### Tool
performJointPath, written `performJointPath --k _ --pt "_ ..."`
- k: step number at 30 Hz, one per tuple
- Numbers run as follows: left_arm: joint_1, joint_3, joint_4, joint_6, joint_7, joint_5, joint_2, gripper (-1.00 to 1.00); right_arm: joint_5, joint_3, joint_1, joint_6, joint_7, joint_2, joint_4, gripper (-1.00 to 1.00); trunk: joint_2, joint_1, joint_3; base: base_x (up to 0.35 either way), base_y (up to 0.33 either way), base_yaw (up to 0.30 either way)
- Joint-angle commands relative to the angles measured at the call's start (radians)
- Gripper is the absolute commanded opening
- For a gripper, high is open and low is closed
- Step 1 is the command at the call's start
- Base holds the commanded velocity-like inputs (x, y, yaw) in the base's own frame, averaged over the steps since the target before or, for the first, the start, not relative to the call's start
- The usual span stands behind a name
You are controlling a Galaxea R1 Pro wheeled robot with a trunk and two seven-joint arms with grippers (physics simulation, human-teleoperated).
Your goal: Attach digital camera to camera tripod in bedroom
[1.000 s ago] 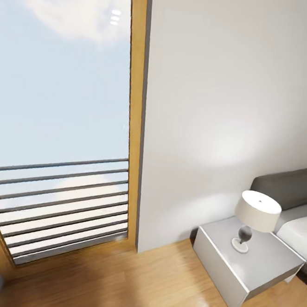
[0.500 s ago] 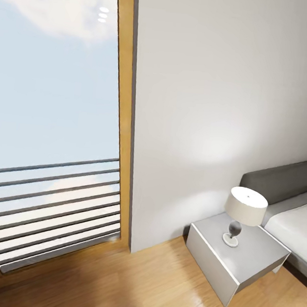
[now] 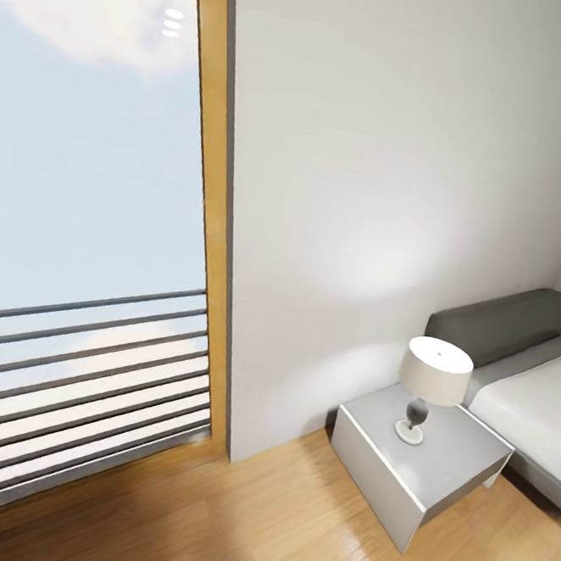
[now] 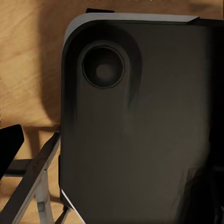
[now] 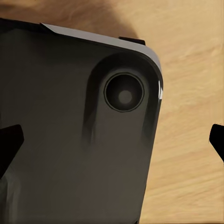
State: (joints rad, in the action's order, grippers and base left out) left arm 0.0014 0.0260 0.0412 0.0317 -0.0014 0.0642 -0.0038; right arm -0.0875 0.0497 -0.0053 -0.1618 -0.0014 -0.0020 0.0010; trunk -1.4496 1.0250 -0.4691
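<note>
Both my grippers hang low beside my own dark base (image 4: 135, 130), wrist cameras pointed down at it and the wood floor (image 5: 191, 56). On the right gripper (image 5: 112, 140) I see two black fingertips (image 5: 10, 142) set far apart with nothing between them, so it is released and empty. Of the left gripper, one black fingertip (image 4: 9, 147) shows at the picture's edge; I cannot tell whether that one is spread or clenched. I judge the arms are tucked like this because I am driving, not reaching.

From my head I see the bedroom: a tall window (image 3: 91, 213) with a wooden frame and horizontal rails at 10 o'clock, a pale wall at 12. At 4 o'clock a grey nightstand (image 3: 442, 477) carries a small lamp (image 3: 432, 379), and the grey bed (image 3: 518, 386) lies just beside it at 3 o'clock.

The digital camera has not turned up in front of me, but what look like the camera tripod's metal legs show beside my base; I judge I must keep searching the room for the camera.
</note>
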Motion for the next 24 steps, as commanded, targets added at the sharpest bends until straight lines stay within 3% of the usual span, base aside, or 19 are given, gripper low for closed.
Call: performJointPath --k 1,15,24 --pt "0.0 0.002 0.0 0.002 0.0 0.007 0.0 1.0 -0.006 0.004 0.0 -0.002 0.0 0.0 0.001 1.0 0.0 0.0 -0.001 0.0 0.0 -0.227" --pt "0.0 0.002 0.0 0.002 0.0 0.006 0.0 1.0 -0.006 0.004 -0.001 -0.002 0.0 -0.001 0.001 1.0 0.0 0.0 -0.001 0.0 0.0 -0.232" --pt "0.0 0.002 0.0 0.002 0.0 0.007 0.0 1.0 -0.006 0.005 0.0 0.0 0.0 -0.001 0.001 1.0 0.0 0.0 -0.001 0.0 0.0 -0.065"
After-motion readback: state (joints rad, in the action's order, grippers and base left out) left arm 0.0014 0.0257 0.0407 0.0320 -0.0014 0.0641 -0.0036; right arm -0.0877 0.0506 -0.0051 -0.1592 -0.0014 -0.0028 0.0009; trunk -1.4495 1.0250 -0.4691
